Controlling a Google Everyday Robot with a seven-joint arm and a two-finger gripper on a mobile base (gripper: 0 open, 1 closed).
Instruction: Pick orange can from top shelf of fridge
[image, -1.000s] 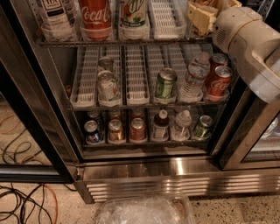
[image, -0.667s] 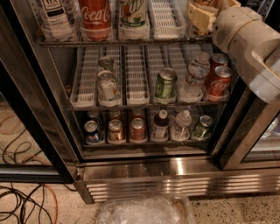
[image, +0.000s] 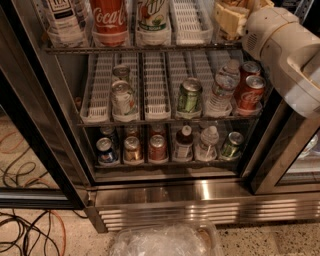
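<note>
The fridge (image: 200, 200) stands open in front of me. Its top shelf (image: 145, 48) runs along the top of the view. My gripper (image: 231, 19), cream-coloured, reaches into the right-hand lane of the top shelf, with the white arm (image: 285, 47) behind it at the upper right. The orange can does not show clearly; it may be hidden behind the gripper at the frame's top edge. I cannot tell whether the gripper holds anything.
The top shelf also holds a tea bottle (image: 62, 17), a red Coca-Cola can (image: 108, 17), a green-and-white can (image: 152, 15) and an empty white lane tray (image: 189, 20). Lower racks hold several cans and bottles. Cables (image: 25, 225) lie on the floor at left. A plastic-lined bin (image: 165, 240) is below.
</note>
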